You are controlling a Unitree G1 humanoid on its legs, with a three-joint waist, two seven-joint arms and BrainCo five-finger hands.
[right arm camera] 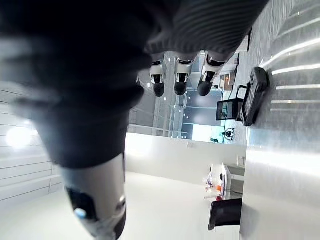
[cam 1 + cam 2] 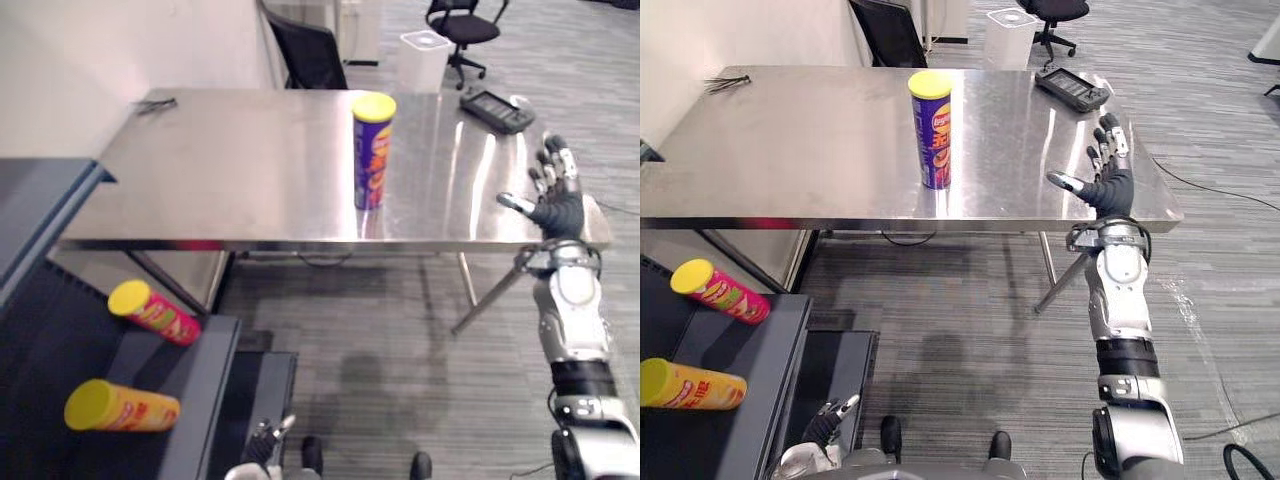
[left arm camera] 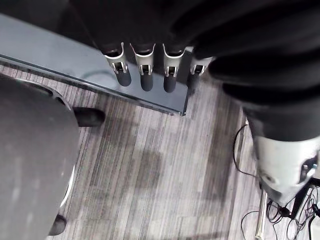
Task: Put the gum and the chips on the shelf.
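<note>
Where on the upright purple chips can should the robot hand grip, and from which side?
Round the mid-body of the purple can, probably from the robot's right: it is a tall, slim cylinder standing upright, and the open right robot hand is raised on that side.

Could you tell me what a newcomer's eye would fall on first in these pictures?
A tall purple chip can with a yellow lid stands upright near the middle of the steel table. The right hand is held up, open, by the table's right end. Low on the left, a red can and a yellow can stand upright on a dark shelf.
</note>
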